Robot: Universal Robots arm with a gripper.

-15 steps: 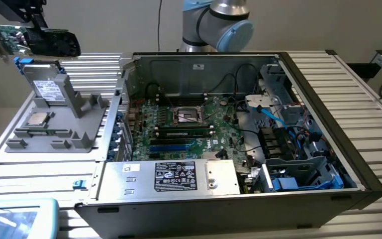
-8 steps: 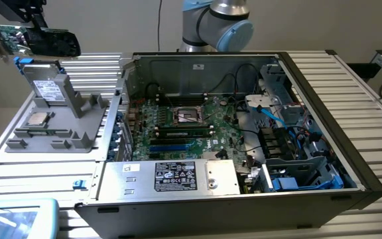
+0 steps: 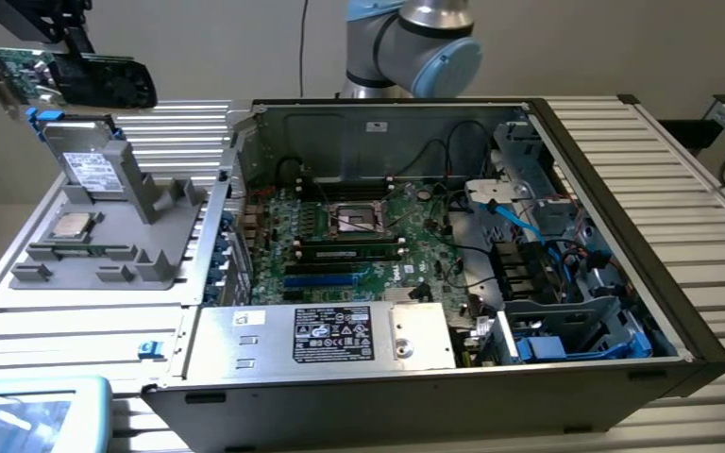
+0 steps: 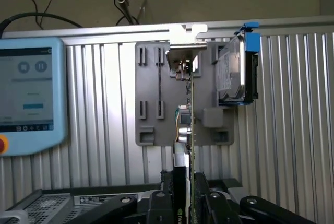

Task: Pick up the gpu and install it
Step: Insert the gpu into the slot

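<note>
one claw (image 4: 188,199) grips the gpu (image 3: 105,83) above the grey rack (image 3: 98,253) and its drive (image 3: 90,166).

Green-and-black gpu (image 3: 67,75), grey tray (image 3: 79,276), blue-clipped silver drive (image 3: 86,165), ribbed silver table (image 3: 690,189), dark green motherboard (image 3: 275,236)

Motherboard (image 3: 290,226), frame centre, is exposed from above; access is hemmed by power supply (image 3: 230,335) below, cables (image 3: 510,215) right.
</note>
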